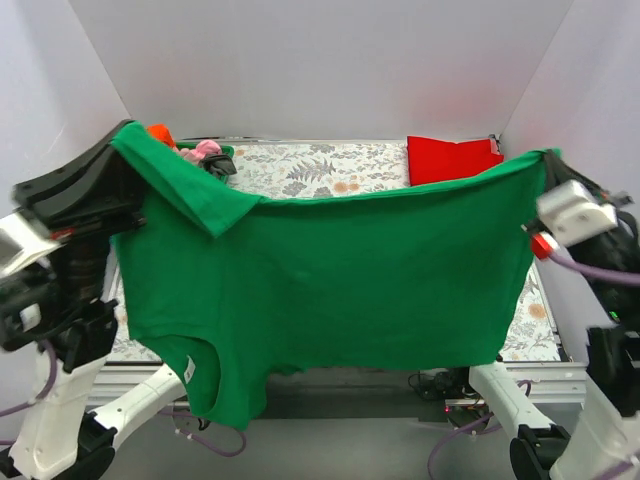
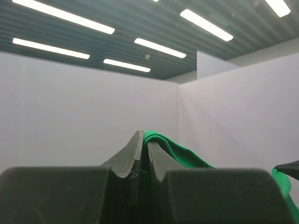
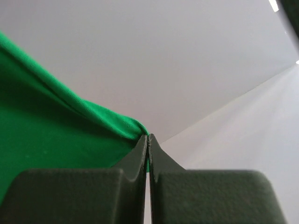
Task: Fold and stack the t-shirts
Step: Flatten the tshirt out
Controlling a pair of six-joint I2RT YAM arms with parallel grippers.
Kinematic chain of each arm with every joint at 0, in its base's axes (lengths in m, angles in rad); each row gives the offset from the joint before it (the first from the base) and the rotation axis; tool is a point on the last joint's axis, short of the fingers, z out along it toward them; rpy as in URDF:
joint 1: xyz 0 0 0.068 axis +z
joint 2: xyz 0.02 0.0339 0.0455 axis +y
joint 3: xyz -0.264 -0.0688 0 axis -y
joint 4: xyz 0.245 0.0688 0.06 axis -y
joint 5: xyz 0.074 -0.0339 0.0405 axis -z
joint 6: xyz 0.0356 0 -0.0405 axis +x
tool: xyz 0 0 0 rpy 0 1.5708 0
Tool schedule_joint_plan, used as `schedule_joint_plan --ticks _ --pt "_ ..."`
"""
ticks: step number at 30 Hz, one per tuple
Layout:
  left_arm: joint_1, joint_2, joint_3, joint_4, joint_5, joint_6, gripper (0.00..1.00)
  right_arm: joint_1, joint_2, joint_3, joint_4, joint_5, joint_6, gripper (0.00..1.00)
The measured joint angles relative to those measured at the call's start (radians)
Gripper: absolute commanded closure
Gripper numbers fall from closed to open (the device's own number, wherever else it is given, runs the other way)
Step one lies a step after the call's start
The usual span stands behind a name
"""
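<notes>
- Two-point hold on green shirt (image 1: pixel 380 280): stretched wide in the air between both arms, well above cloth (image 1: pixel 320 168), with one part hanging lowest at the near left, past the cloth's near edge.
- Likely to sag or swing on lowering; could land bunched, or with that drooping part tucked under, if brought down unevenly.
- Might drape over red shirt (image 1: pixel 452 160), lying folded at the far right of the cloth, if set down too far back; would spoil that fold.
- Could also drag across orange shirt (image 1: pixel 160 132) and pink shirt (image 1: pixel 205 150), heaped at the far left just behind the held corner.
- May slip free: only a thin edge of fabric pinched at each end, easily lost under too hard a sideways pull.
- Raised high on the left: left arm, wrist tipped upward; left gripper (image 2: pixel 144 137) clamped tight on a fold of the green shirt.
- Raised on the right, a little lower than its partner: right arm; right gripper (image 3: pixel 148 140) pressed together on the shirt's edge, fabric bunched right at the tips.
</notes>
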Motion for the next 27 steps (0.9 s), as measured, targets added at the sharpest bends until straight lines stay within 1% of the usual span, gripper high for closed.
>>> schedule_joint_plan --ticks 4,7,9,11,12,13,14,17,19,22,27 --pt "0.000 0.035 -0.186 0.045 -0.072 0.030 1.00 -0.001 0.006 -0.254 0.031 0.003 0.003 0.99" --pt "0.003 0.109 -0.359 0.103 -0.140 0.050 1.00 -0.002 0.011 -0.468 0.084 -0.006 0.019 0.99" --pt "0.033 0.204 -0.486 0.163 -0.161 0.039 1.00 -0.002 0.018 -0.632 0.151 -0.011 0.036 0.99" --pt "0.108 0.352 -0.585 0.199 -0.148 -0.003 1.00 -0.002 0.047 -0.812 0.254 -0.011 0.047 0.99" --pt "0.145 0.428 -0.608 0.214 -0.143 -0.027 1.00 -0.002 0.077 -0.866 0.285 -0.009 0.049 0.99" --pt "0.189 0.531 -0.624 0.225 -0.131 -0.056 1.00 -0.002 0.155 -0.927 0.333 -0.008 0.054 0.99" --pt "0.228 0.623 -0.634 0.226 -0.123 -0.081 1.00 -0.003 0.187 -0.940 0.348 -0.007 0.056 0.99" --pt "0.312 0.884 -0.595 0.221 -0.079 -0.145 1.00 -0.007 0.444 -0.961 0.467 -0.005 0.072 0.99" --pt "0.337 0.993 -0.542 0.195 -0.057 -0.172 1.00 -0.010 0.552 -0.963 0.528 -0.002 0.089 0.99" --pt "0.349 1.090 -0.447 0.173 -0.031 -0.198 1.00 -0.011 0.655 -0.963 0.623 0.005 0.106 0.99" --pt "0.359 1.123 -0.328 0.169 0.012 -0.210 1.00 -0.014 0.756 -0.922 0.708 0.023 0.126 0.99"
